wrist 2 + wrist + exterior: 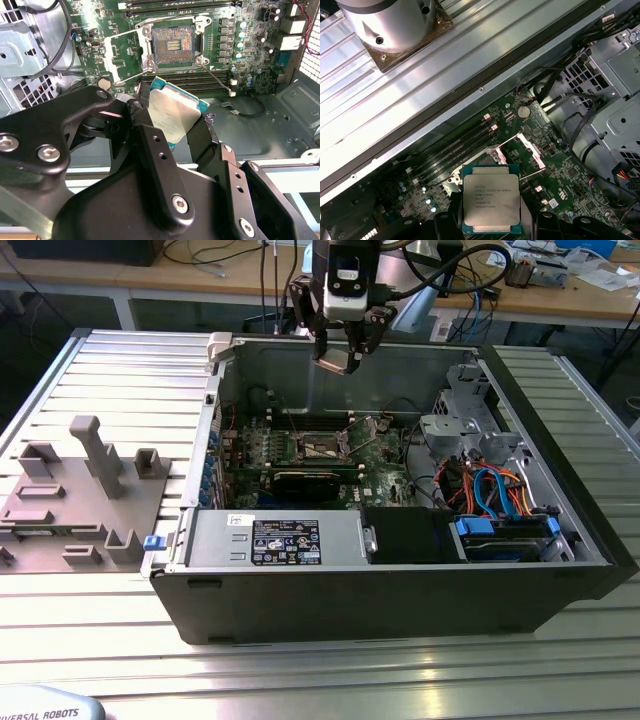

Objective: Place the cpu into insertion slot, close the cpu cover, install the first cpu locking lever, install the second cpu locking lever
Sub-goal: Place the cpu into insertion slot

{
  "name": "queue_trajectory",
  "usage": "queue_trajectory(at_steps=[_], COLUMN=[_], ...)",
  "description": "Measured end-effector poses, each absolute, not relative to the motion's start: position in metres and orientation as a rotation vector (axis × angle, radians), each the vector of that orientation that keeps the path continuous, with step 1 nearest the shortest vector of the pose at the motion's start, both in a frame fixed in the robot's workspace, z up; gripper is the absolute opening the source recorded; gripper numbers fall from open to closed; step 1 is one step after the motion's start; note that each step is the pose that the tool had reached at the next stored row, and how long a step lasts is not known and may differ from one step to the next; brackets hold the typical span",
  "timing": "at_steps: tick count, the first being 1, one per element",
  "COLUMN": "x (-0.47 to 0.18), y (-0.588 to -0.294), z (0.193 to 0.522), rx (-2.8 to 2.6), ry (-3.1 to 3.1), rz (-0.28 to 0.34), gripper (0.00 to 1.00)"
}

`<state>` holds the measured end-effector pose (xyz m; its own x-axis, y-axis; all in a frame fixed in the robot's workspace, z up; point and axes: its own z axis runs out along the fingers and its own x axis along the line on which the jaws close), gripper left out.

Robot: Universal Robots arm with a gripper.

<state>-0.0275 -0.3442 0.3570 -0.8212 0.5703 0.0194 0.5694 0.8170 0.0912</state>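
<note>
My gripper hangs above the back of the open black computer case, shut on the cpu. In both wrist views the cpu is a small square chip with a silvery top, pinched at two opposite edges by the black fingers. The insertion slot lies bare on the green motherboard, some way below the chip. The cpu cover is swung open beside the slot, and thin wire levers stand off the slot's sides.
A long black card lies just in front of the slot. A grey power supply fills the case's front, and a drive cage with blue cables fills the exterior view's right. A grey fixture tray sits left of the case.
</note>
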Motion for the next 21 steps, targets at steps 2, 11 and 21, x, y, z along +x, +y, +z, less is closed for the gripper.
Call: queue_trajectory(at_steps=[2,11,21], x=[-0.0275,-0.0275,-0.0275], y=[-0.3441,-0.3442,-0.3442], z=[0.3569,0.3570,0.3570], rx=[0.938,0.945,0.954], ry=[2.986,2.983,2.980], rz=[0.146,0.145,0.145], gripper=[0.54,0.54,0.54])
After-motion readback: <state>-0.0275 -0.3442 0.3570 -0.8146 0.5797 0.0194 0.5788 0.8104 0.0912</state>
